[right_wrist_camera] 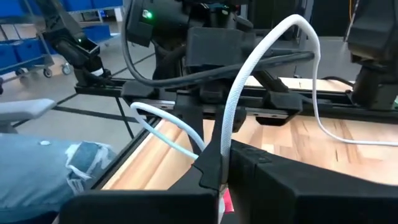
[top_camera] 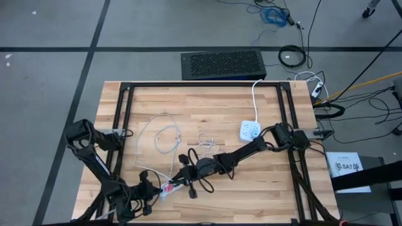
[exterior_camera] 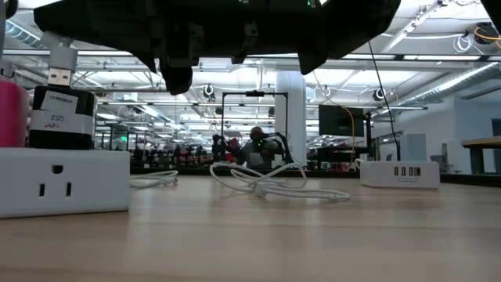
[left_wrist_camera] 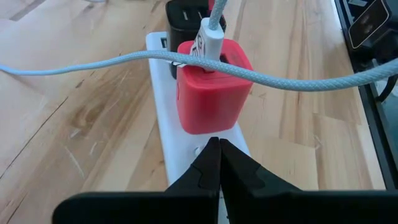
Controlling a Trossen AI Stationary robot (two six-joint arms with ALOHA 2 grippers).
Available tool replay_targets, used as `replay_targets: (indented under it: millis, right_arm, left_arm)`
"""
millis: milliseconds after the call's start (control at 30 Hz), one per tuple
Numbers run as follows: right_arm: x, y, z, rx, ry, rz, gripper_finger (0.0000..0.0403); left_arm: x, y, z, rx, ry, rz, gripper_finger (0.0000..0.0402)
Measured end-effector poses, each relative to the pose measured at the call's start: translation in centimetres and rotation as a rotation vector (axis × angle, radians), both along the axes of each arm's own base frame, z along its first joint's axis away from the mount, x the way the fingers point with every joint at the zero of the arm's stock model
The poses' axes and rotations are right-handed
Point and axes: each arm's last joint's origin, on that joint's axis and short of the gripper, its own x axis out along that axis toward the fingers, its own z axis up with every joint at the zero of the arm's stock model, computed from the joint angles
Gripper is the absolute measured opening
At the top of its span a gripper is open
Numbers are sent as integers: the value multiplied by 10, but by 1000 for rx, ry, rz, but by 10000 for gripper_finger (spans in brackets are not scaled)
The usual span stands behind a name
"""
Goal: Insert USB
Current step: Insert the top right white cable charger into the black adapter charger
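Observation:
A white power strip [left_wrist_camera: 186, 149] lies near the table's near edge [top_camera: 178, 183]. A red charger cube [left_wrist_camera: 211, 93] and a black charger [left_wrist_camera: 186, 15] stand plugged into it. The white USB plug [left_wrist_camera: 211, 37] of a braided white cable [left_wrist_camera: 93, 62] sits in the red cube's top. My left gripper [left_wrist_camera: 217, 149] is shut, just on the near side of the red cube. My right gripper [right_wrist_camera: 224, 155] reaches in from the right [top_camera: 183, 174] and is shut on the cable above the cube. In the low view the strip [exterior_camera: 63, 180] and the black charger [exterior_camera: 59, 117] stand at the left. My left gripper's shut fingertips [left_wrist_camera: 214, 155] come down from above onto the strip's top face [left_wrist_camera: 199, 152] beside the red cube; whether they press on it or hover just above, I cannot tell. My right gripper pinches the white cable [right_wrist_camera: 225, 134] between its two fingers, pointing nearly level, over the red cube [right_wrist_camera: 227, 200]. The cable rises out of the fingers, arches over and falls slack to the table.
A second white power strip [top_camera: 250, 130] with USB ports [exterior_camera: 395, 174] lies toward the right, its cord running to the far edge. Loose white cables [top_camera: 164, 135] [top_camera: 206, 141] coil mid-table. Black frame rails [top_camera: 122, 113] line the table's sides. A person's jeans-clad leg [right_wrist_camera: 50, 168] shows beyond the table.

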Motion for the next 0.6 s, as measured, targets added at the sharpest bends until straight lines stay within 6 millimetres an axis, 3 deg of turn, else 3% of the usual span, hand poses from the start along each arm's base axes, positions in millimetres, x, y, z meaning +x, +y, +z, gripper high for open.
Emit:
replay_targets:
  millis: [600]
  right_arm:
    - [0,-3,-3,-99,20,1,0]
  left_arm:
    - [0,0,0,-2,0,0,11]
